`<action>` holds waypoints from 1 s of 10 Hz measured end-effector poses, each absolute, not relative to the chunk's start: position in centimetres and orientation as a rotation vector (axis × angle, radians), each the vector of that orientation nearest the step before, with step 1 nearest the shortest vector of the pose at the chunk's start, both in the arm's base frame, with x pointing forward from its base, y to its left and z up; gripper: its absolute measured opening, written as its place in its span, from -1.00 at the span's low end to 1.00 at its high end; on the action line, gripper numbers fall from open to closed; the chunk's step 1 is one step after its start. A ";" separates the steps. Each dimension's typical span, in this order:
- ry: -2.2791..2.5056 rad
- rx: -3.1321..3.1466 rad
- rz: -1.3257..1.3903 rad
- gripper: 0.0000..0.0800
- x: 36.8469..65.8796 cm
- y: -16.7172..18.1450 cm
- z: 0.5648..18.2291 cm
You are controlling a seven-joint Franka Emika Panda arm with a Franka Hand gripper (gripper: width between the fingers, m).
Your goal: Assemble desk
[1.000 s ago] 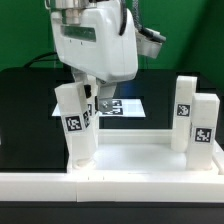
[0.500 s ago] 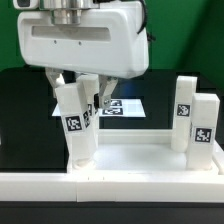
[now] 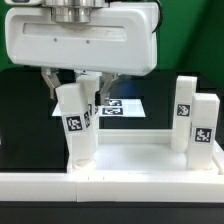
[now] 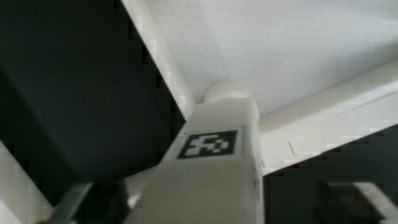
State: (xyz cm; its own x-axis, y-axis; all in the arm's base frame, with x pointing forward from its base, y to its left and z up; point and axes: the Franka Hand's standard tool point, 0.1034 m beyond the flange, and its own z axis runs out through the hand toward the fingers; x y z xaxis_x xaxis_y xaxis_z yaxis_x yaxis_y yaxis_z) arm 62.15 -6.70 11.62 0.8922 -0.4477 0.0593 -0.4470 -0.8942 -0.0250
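The white desk slab (image 3: 135,150) lies flat on the black table. One tagged white leg (image 3: 75,122) leans in its corner socket on the exterior view's left. My gripper (image 3: 70,88) hangs over this leg's top with a finger on each side. In the wrist view the leg (image 4: 214,160) rises between the fingers (image 4: 80,200), with a dark gap on both sides, so the gripper (image 4: 217,208) is open around it. The slab's top shows behind it (image 4: 302,50). Two more tagged legs (image 3: 184,110) (image 3: 205,127) stand upright at the slab's right end.
The marker board (image 3: 125,105) lies flat on the black table behind the slab. A long white border rail (image 3: 110,186) runs along the front. A green backdrop stands behind the table.
The hand has turned about its vertical axis over the left leg and now shows its broad side. The leg's tag faces the same way. The other legs have not moved.
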 end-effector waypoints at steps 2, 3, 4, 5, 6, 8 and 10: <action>0.951 -2.973 -0.099 -0.27 62.2 -6.6 11.6; 1.034 -2.944 -0.098 -0.27 62.2 -6.6 11.6; 1.082 -2.925 -0.097 -0.27 62.2 -6.6 11.6; 1.202 -2.875 -0.095 -0.27 62.2 -6.6 11.6; 1.358 -2.802 -0.093 -0.27 62.3 -6.6 11.6; 1.635 -2.653 -0.066 -0.27 62.9 -6.5 11.6; 2.013 -2.297 -0.093 -0.27 63.3 -6.5 11.5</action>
